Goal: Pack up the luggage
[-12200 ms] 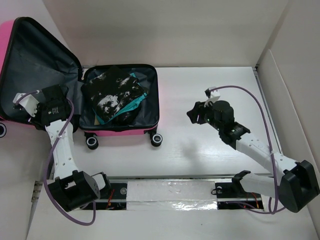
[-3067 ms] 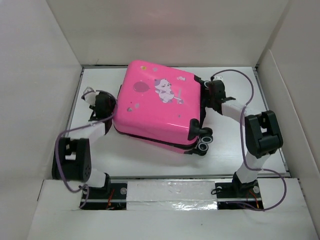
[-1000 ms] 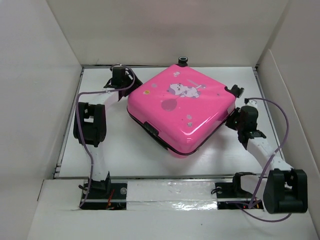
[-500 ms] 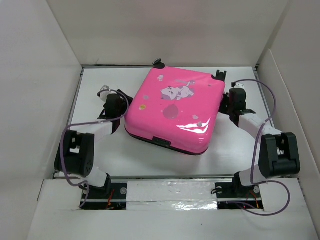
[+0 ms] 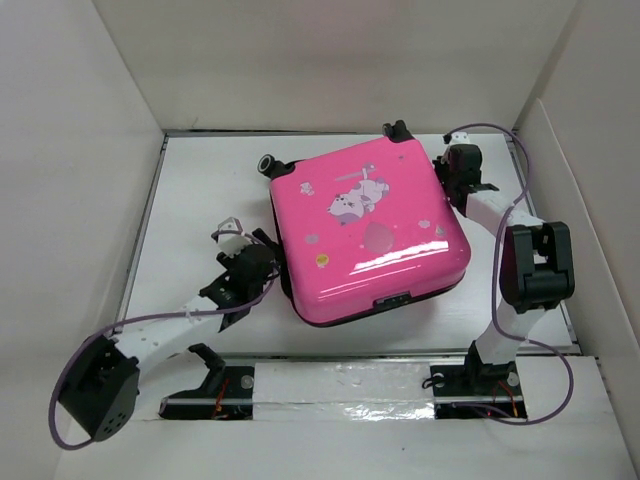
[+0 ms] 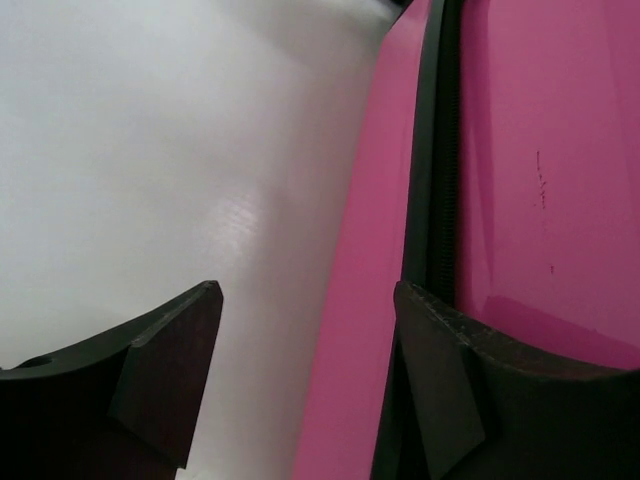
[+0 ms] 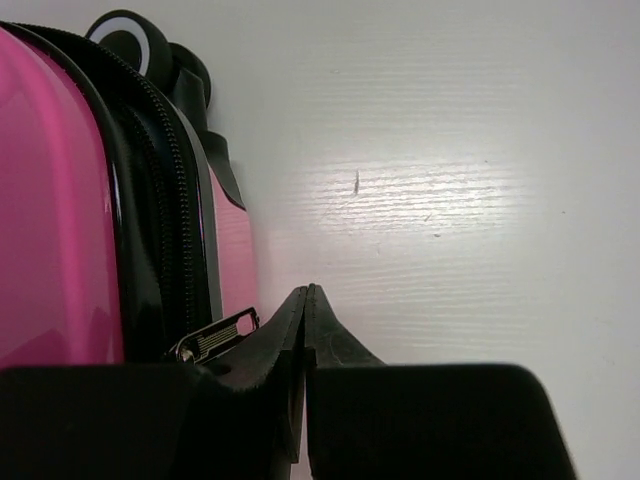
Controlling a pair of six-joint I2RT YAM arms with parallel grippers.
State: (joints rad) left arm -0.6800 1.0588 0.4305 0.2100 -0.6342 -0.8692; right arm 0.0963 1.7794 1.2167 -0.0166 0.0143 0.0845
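The pink luggage (image 5: 365, 225) lies shut and flat on the white table, sticker side up, with two black wheels (image 5: 268, 163) at its far edge. My left gripper (image 5: 262, 268) is at its near-left side. In the left wrist view it (image 6: 305, 300) stands open, one fingertip (image 6: 430, 330) against the black zipper seam of the pink shell (image 6: 500, 150). My right gripper (image 5: 450, 165) is by the far-right corner. In the right wrist view it (image 7: 305, 295) is shut on nothing, just right of a metal zipper pull (image 7: 215, 335) on the luggage (image 7: 50, 200).
White walls (image 5: 90, 150) enclose the table on the left, back and right. A rail with silver tape (image 5: 340, 385) runs along the near edge between the arm bases. A wheel (image 7: 130, 35) shows ahead of the right gripper.
The luggage has turned counter-clockwise on the table. My left gripper has moved right, to the case's near-left side. My right gripper has moved farther, to the far-right corner.
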